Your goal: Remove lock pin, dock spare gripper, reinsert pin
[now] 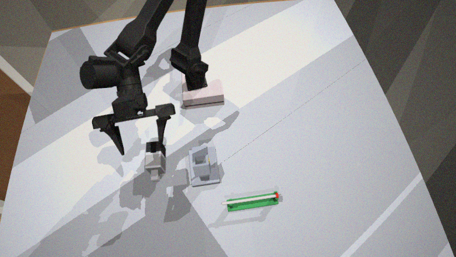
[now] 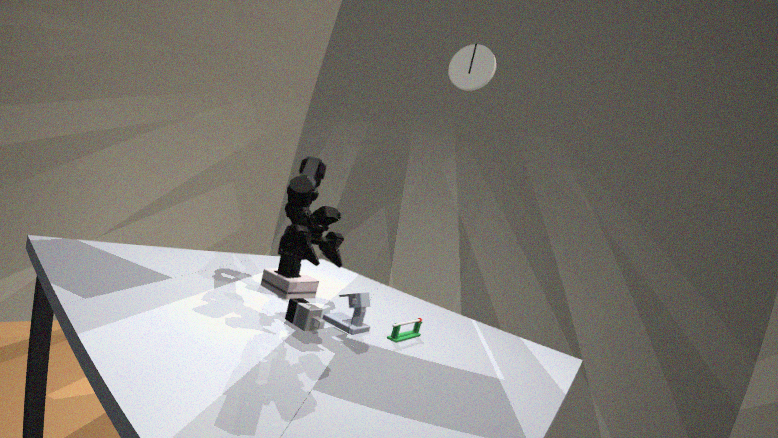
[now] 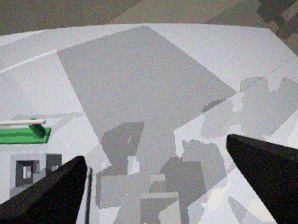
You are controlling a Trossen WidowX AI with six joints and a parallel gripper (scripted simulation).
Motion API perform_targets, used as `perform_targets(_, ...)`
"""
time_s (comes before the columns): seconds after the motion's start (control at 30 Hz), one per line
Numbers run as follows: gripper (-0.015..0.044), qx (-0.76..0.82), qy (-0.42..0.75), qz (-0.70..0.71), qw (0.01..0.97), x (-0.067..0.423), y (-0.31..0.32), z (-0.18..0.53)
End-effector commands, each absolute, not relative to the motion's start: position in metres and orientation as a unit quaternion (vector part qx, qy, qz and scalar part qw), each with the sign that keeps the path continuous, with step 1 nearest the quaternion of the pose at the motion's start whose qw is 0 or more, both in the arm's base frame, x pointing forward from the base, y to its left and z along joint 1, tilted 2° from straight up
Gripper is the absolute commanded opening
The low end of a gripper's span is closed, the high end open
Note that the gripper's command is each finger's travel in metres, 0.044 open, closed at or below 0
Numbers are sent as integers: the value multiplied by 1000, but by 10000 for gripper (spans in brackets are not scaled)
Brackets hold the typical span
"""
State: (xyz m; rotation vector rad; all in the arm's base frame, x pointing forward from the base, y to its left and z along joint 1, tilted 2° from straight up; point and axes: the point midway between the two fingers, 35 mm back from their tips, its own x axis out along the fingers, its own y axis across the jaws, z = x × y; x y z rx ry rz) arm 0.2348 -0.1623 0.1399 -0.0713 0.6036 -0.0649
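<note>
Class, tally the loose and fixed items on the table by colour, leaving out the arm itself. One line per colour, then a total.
Grey: 2, spare gripper, mount
Green: 1, cradle
White with red tip: 1, pin
Pinkish: 1, arm's base block
Total: 5
</note>
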Motion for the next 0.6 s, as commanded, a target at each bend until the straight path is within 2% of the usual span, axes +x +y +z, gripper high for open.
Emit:
perform_targets(0.0,440,-1,258,-80,963,210,-163,126)
perform_targets(0.27,440,-1,258,-80,963,210,-164,124)
perform_targets(0.57,440,-1,258,-80,963,213,-169,85)
